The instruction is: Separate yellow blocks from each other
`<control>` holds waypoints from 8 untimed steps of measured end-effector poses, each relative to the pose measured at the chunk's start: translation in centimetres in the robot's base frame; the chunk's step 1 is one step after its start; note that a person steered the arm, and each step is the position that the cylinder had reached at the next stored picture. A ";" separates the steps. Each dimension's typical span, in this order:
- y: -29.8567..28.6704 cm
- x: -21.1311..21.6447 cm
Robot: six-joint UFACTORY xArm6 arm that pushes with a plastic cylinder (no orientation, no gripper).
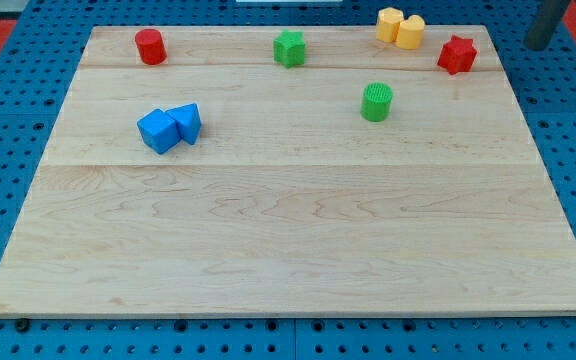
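Note:
Two yellow blocks sit touching each other at the view's top edge of the wooden board (288, 240), right of centre: a yellow hexagonal block (389, 23) on the left and a yellow rounded block (411, 32) against its right side. My tip (539, 46) is at the view's top right corner, over the blue pegboard just beyond the board's right edge. It is well to the right of the yellow pair and touches no block.
A red star block (457, 54) lies between the yellow pair and my tip. A green cylinder (376, 102) sits below the pair. A green star block (289, 48) and a red cylinder (150, 46) sit along the top. A blue cube (158, 131) touches a blue wedge-like block (187, 122) at the left.

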State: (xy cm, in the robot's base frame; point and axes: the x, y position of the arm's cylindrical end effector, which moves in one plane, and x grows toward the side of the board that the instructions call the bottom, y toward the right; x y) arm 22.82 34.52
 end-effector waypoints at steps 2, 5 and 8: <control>0.0 -3.6; -4.0 -3.7; -13.1 -3.7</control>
State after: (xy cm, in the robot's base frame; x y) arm 19.16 21.42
